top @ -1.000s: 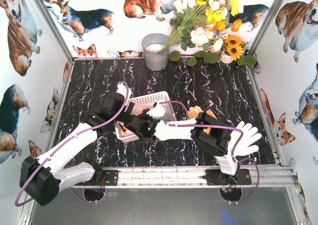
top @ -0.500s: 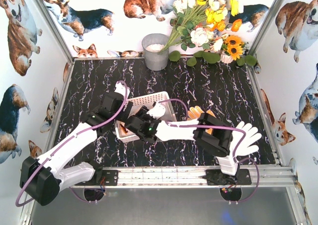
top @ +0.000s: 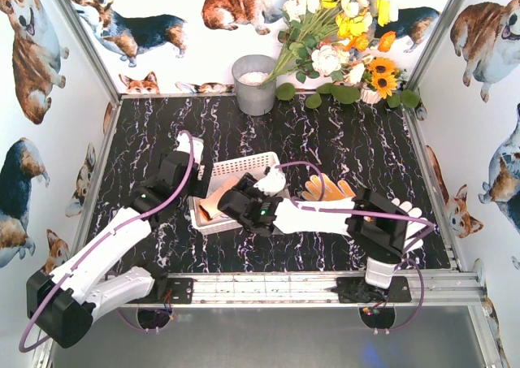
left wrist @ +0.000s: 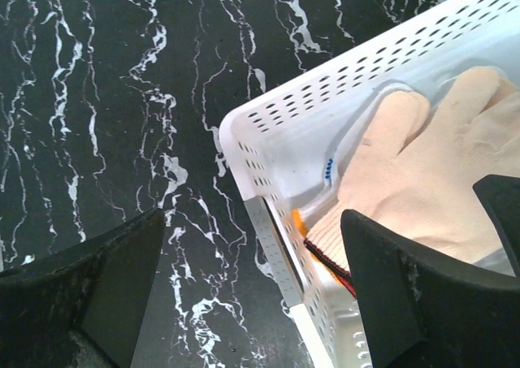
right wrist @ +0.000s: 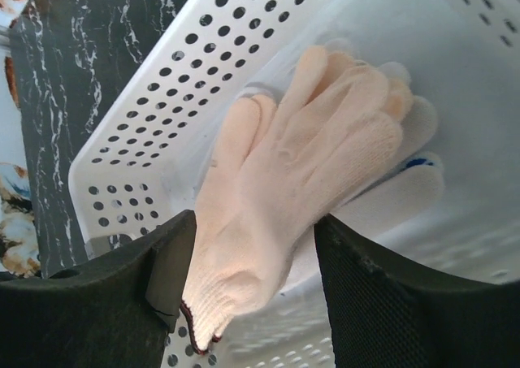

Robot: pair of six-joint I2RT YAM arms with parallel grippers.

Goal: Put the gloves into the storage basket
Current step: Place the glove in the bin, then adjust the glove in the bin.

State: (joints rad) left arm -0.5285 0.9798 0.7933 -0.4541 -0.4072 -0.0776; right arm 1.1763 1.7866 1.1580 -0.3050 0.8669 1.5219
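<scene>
The white lattice storage basket (top: pixel 244 166) sits mid-table. A cream glove (right wrist: pixel 309 157) lies inside it on top of other gloves; a blue-dotted patch (left wrist: pixel 327 170) and an orange cuff (left wrist: pixel 298 221) peek out beneath. My right gripper (right wrist: pixel 252 250) is open just over the basket, the cream glove's cuff lying loose between its fingers. My left gripper (left wrist: pixel 252 291) is open and above the basket's far-left corner, holding nothing. A yellow glove (top: pixel 327 188) lies on the table right of the basket. A white glove (top: pixel 416 218) is partly hidden under my right arm.
A grey metal bucket (top: pixel 254 84) stands at the back, with a bunch of flowers (top: pixel 341 35) to its right. Printed walls close in the black marbled table (top: pixel 357 140) on three sides. Purple cables loop over both arms.
My right gripper has opened and let go of the cream glove, which now rests in the basket. Both arms have shifted slightly, the left one toward the left.
</scene>
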